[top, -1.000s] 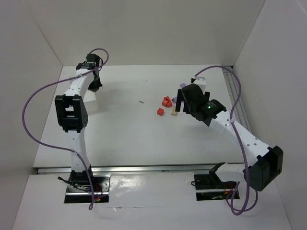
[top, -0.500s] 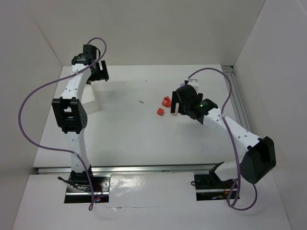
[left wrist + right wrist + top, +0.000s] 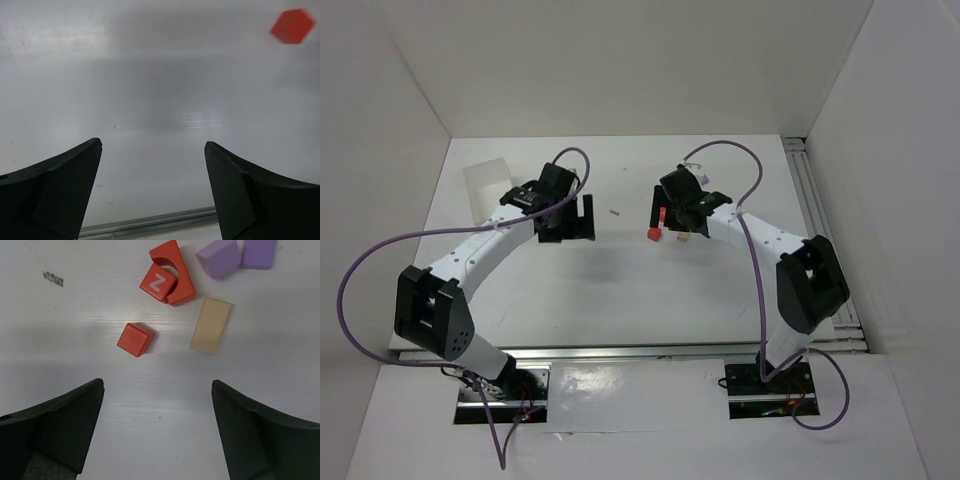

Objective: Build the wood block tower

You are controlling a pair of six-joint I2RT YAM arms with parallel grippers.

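Likely light, rigid and slick-faced, the small red-orange wooden cube (image 3: 135, 339) lies loose near the red-orange wooden arch block (image 3: 181, 286), best pinched squarely across opposite flat faces by the right gripper (image 3: 157, 383), spread wide and empty like the left gripper (image 3: 152, 144).

A white "Z" marks one red-orange cube (image 3: 158, 284).

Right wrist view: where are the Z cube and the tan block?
Z cube (image 3: 158, 284): right wrist view, on its lettered face.
tan block (image 3: 211, 325): right wrist view, middle of its top face.
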